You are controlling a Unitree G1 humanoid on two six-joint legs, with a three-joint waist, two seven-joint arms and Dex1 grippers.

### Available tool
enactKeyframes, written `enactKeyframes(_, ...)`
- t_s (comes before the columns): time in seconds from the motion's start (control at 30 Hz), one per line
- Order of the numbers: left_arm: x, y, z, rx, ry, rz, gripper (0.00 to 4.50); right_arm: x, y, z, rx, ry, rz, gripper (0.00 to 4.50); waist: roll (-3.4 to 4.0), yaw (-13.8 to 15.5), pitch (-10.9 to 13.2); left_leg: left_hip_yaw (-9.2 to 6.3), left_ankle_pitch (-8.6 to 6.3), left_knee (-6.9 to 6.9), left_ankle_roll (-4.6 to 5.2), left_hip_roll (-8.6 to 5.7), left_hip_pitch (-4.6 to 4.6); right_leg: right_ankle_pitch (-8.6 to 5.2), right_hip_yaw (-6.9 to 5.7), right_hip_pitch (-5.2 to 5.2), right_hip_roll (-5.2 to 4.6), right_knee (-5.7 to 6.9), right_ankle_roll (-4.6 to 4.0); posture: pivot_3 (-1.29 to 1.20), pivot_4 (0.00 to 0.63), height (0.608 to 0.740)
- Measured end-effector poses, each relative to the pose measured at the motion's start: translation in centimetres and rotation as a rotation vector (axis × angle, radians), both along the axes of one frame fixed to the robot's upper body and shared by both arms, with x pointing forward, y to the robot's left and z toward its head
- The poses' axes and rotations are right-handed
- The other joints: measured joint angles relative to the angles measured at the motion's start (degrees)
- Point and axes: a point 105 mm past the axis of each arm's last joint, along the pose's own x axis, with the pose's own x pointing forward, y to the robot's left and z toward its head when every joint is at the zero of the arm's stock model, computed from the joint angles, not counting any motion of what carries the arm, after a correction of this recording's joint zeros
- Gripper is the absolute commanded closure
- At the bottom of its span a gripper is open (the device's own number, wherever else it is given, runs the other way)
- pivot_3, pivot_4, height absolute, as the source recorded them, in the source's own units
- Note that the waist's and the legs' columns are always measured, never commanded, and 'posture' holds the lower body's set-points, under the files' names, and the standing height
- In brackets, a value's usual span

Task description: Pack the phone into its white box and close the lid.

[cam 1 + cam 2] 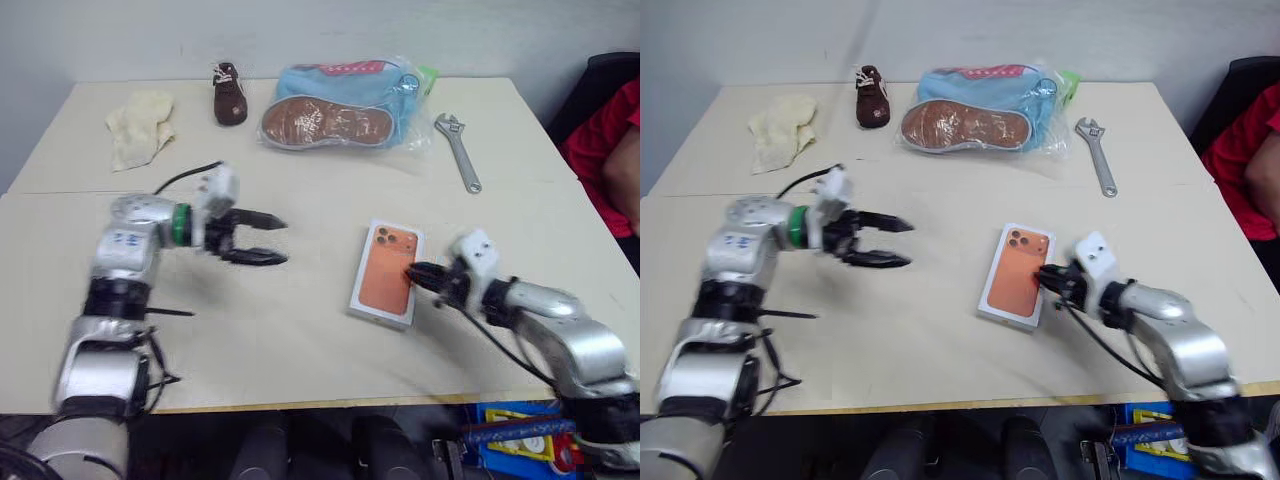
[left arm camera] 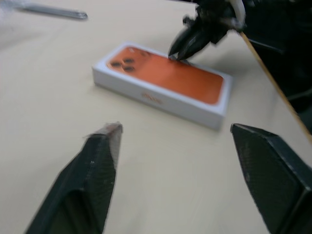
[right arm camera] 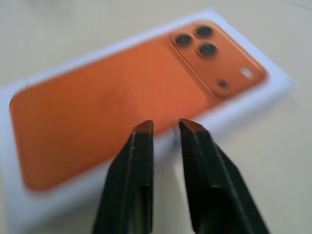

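Table: pale beige, white box closed on it.
Left gripper: spread wide, empty.
Right gripper: slightly parted.
Background: grey wall.

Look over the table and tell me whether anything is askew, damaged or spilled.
Nothing looks damaged or spilled. The white box lies closed and flat, its orange phone picture facing up, set at a slight angle to the table's front edge. The cloth, small shoe, bagged shoe and wrench lie along the far side.
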Motion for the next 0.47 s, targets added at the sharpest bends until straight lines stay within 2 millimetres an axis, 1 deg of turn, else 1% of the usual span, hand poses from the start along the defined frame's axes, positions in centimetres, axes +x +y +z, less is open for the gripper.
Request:
enactKeyframes(0.03, -0.9, 0.7, 0.0, 0.024, 0.01, 0.007, 0.0, -1.2, -0.9, 0.8, -0.016, 0.01, 0.049, 2.49, 0.03, -0.01, 0.01, 0.01, -0.01, 0.01, 0.01, 0.01, 0.02, 0.0, 0.04, 0.01, -0.09, -0.08, 0.0, 0.0, 0.15, 0.74)
enactKeyframes(0.07, -1.2, 1.0, 0.0, 0.034, 0.011, 0.011, 0.0, -1.7, -1.3, 1.1, -0.025, 0.016, 0.065, 2.32, 0.07, 0.0, 0.04, 0.0, -0.04, -0.01, 0.03, 0.04, 0.04, 0.0, 0.11, 0.04, -0.13, -0.14, 0.0, 0.0, 0.15, 0.74)
enactKeyframes(0.1, -2.1, 2.2, 0.1, 0.053, 0.019, 0.037, 0.0, -2.9, -2.6, 2.1, -0.044, 0.031, 0.108, 1.98, 0.07, -0.1, 0.04, -0.03, -0.16, 0.0, 0.03, 0.17, 0.08, 0.01, 0.18, 0.11, -0.11, -0.28, -0.05, 0.0, 0.15, 0.74)
enactKeyframes(0.13, -2.8, 3.1, 0.1, 0.063, 0.028, 0.057, 0.0, -3.6, -3.6, 3.0, -0.059, 0.035, 0.129, 1.71, 0.08, -0.19, 0.04, -0.05, -0.23, -0.05, 0.11, 0.23, 0.14, 0.03, 0.25, 0.19, -0.1, -0.36, -0.11, 0.0, 0.15, 0.74)
enactKeyframes(0.23, -4.4, 4.4, 0.8, 0.054, 0.025, 0.087, 0.0, -4.5, -5.6, 5.5, -0.05, 0.024, 0.159, 0.64, 0.09, -0.2, 0.05, -0.18, -0.29, -0.06, 0.1, 0.38, 0.25, 0.11, 0.29, 0.32, -0.06, -0.49, -0.33, 0.0, 0.15, 0.74)
enactKeyframes(0.3, -5.1, 5.2, 1.1, 0.046, 0.033, 0.128, 0.0, -4.9, -6.9, 6.6, -0.041, 0.027, 0.157, 0.03, 0.11, -0.12, 0.06, -0.22, -0.33, -0.14, 0.08, 0.41, 0.46, 0.09, 0.28, 0.53, -0.08, -0.57, -0.4, 0.0, 0.15, 0.74)
enactKeyframes(0.37, -5.6, 5.9, 1.6, 0.029, 0.03, 0.17, 0.0, -5.2, -7.7, 7.2, -0.035, 0.031, 0.156, 0.03, 0.18, -0.11, 0.1, -0.24, -0.45, -0.28, 0.07, 0.46, 0.82, 0.06, 0.26, 0.94, -0.09, -0.84, -0.45, 0.0, 0.15, 0.74)
enactKeyframes(0.47, -6.1, 6.3, 2.7, 0.015, -0.008, 0.212, 0.0, -5.3, -8.5, 7.8, -0.029, 0.019, 0.144, 0.03, 0.22, -0.01, 0.11, -0.24, -0.48, -0.47, 0.07, 0.47, 0.89, 0.07, 0.26, 1.02, -0.1, -1.05, -0.46, 0.0, 0.15, 0.74)
